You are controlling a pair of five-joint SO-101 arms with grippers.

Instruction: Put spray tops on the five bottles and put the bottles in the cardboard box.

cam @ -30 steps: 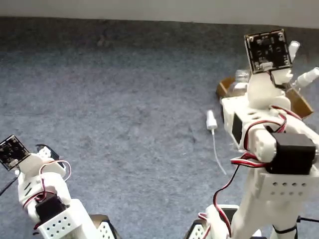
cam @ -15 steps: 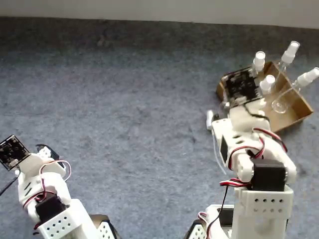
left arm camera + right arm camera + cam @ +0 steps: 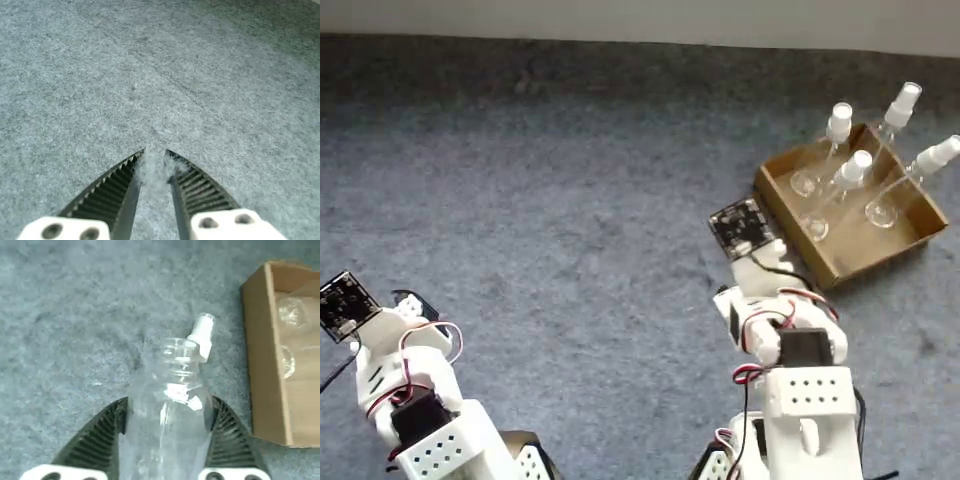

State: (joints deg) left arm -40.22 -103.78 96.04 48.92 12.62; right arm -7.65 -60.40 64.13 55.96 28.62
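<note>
Most of your room to move is the wide stretch of grey table (image 3: 550, 200) running from the two arms out to the far edge. The cardboard box (image 3: 885, 258) sits on the far right, just beyond your right arm (image 3: 790, 350). Four bottles (image 3: 835, 185) lean in it, each clear with a white spray top. Your right claw (image 3: 169, 401) is clamped on the fifth bottle (image 3: 172, 385), which is clear and has an open, uncapped neck. It is held low over the table, beside the box's near wall. A loose white spray top (image 3: 201, 332) lies on the table just past the bottle's mouth. Your left claw (image 3: 155, 152) hangs over the table at the near left, tips slightly apart and holding nothing.
</note>
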